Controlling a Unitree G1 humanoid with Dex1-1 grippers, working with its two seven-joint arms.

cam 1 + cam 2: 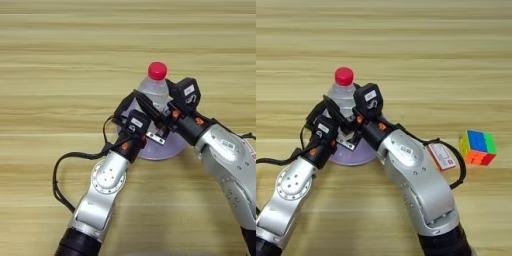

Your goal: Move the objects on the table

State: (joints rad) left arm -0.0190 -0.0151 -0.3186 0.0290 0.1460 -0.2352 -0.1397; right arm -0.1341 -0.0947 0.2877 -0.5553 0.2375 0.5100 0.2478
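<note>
- No brand name could be read; white stickers were seen on the black housings of both claws, and a white label on the right forearm, but their writing was too small to be read.
- A small red-and-white card (441, 155) was lying on the tabletop (60, 60) beside the right forearm; its print also could not be read.
- A multicoloured cube (478, 147) was shown only in the right eye view; the cube was placed to the right of the card, near but apart from it.
- The full black cable loop of the left arm was shown only in the left eye view.
- The water bottle (154, 88), clear with a red cap (157, 70), was held up by the right claw above a round lilac plate (170, 147).
- The left claw (131, 103) was placed at the left side of the bottle, over the plate; its fingers were open.
- The right claw (150, 111) was reached in from the right, its black fingers lying on either side of the upper body of the bottle; the bottle was gripped.
- The bottle was thus found between the two claws.
</note>
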